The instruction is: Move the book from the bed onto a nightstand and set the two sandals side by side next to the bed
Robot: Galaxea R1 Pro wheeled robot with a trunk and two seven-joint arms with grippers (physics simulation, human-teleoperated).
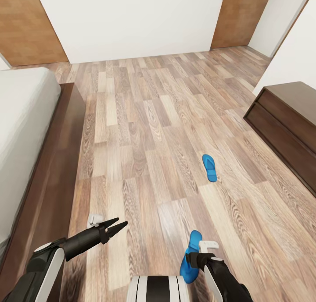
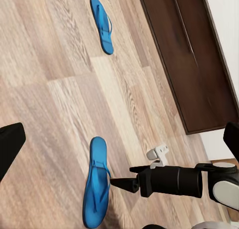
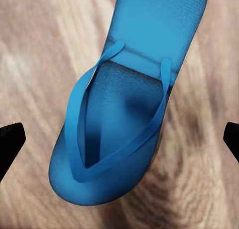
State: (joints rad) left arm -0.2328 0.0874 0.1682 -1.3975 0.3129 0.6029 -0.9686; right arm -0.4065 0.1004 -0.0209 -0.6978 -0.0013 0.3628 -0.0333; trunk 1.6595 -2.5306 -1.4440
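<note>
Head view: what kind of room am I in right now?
Most likely a bedroom. A bed with a pale mattress on a dark wooden frame runs along the left, a low dark-wood cabinet stands at the right wall, and two blue sandals lie on the wood-plank floor.

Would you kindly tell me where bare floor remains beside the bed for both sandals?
Bare planks run along the bed, between its frame and the far sandal. It is crowded near the right pincer, over the near sandal.

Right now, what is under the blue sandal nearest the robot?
Only wood-plank floor shows around the near sandal, which lies flat, straps up. The boards directly beneath its sole are covered.
</note>
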